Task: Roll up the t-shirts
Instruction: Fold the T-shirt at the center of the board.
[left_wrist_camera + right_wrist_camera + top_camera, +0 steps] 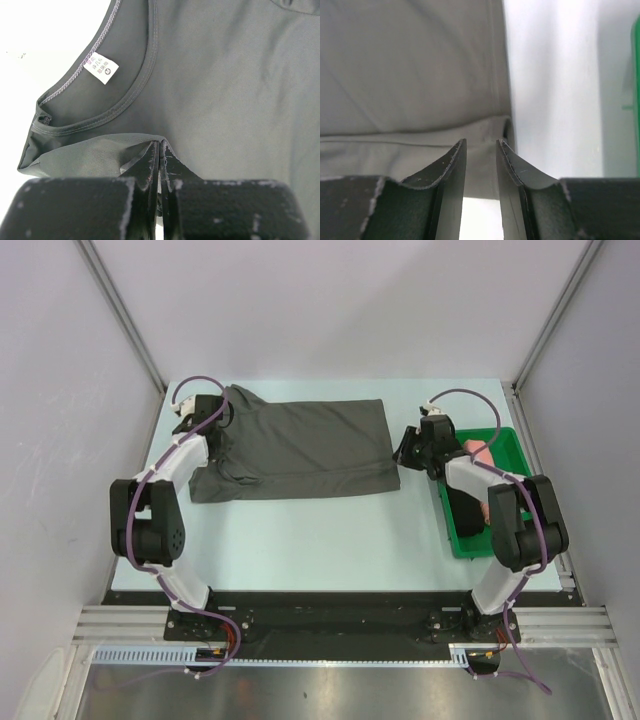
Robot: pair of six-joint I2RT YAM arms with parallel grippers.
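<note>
Top external: the charcoal t-shirt (300, 450) lies flat and folded on the worktop (320, 540), between the two end effectors. The left end effector (200, 420) is at the shirt's left end. The right end effector (405, 450) is just beside the shirt's right edge. Behind it, a green tray (510, 435) holds a salmon-pink roll (478, 452) and a black roll (462, 508).

Left wrist: the left end effector is closed and pinches a raised fold of charcoal fabric. The white neck label (101, 67) lies ahead and to the left.

Right wrist: the right end effector's jaws stand apart with nothing between them. The shirt's hem lies just ahead of the tips, with bare worktop to the right.
</note>
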